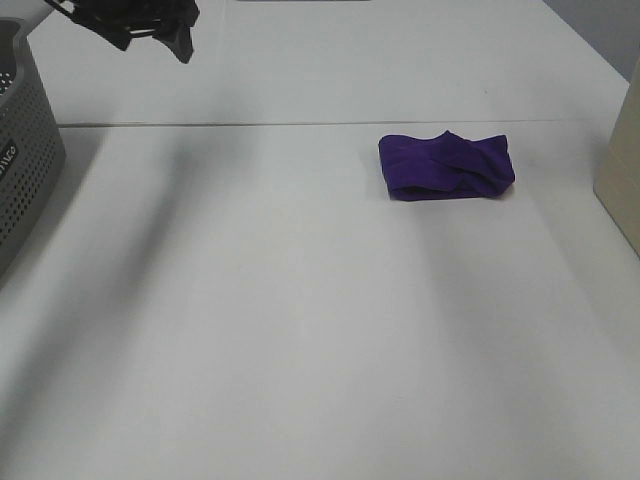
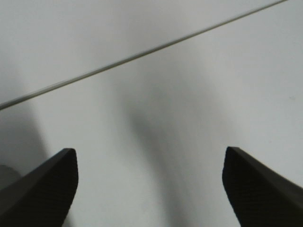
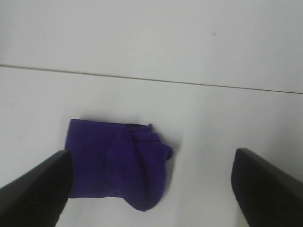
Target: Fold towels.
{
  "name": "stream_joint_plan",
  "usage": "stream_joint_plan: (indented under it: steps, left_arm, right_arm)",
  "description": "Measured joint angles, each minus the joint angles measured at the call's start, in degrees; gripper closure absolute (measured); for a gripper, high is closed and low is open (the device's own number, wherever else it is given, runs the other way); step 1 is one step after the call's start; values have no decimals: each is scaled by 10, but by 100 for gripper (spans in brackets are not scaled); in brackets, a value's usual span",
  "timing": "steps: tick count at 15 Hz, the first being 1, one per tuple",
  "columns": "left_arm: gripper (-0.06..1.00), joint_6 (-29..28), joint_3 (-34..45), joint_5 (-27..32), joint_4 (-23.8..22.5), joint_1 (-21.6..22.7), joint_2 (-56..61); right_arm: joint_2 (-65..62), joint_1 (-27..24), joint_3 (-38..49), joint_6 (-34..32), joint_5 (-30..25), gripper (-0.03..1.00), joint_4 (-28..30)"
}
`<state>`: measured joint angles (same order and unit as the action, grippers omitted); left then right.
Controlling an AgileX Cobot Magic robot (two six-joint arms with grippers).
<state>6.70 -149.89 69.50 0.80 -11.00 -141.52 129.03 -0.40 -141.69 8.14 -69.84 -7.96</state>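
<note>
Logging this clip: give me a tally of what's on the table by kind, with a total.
Purple towel, folded into a bundle: 1
Grey perforated basket, at the left edge: 1
Beige box, partly cut off at the right edge: 1
Total: 3

Neither tool holds anything: the left tool and right tool are both open above the table.

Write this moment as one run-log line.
towel: folded bundle on table, untouched | left gripper: open, empty | right gripper: open, above towel
</note>
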Motion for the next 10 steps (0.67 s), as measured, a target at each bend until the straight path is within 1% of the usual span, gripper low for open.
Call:
stream_joint_plan:
  steps: [1,2,3,5,6,7,9,10]
  left_arm:
    - [18,-5,0,0,-13,0,11]
    - [18,-13,4,0,-15,0,22]
    - [18,-21,34,-1,-12,0,46]
    - [18,-26,150,-1,-4,0,129]
    - [18,-27,190,-1,-8,0,159]
    - [18,-29,268,-1,-12,0,215]
    - [18,-41,394,0,-44,0,336]
    - [18,-46,456,1,-59,0,402]
  right_arm:
    - [-35,0,22,-15,1,10,35]
    - [-73,0,64,-22,1,10,56]
    - [-127,0,130,-27,1,10,62]
    - [-253,0,292,-29,1,10,64]
    - [-293,0,336,-29,1,10,64]
    - [-378,0,413,-29,1,10,64]
    - [-528,0,549,-31,-1,10,64]
    - [-604,0,602,-31,-1,10,64]
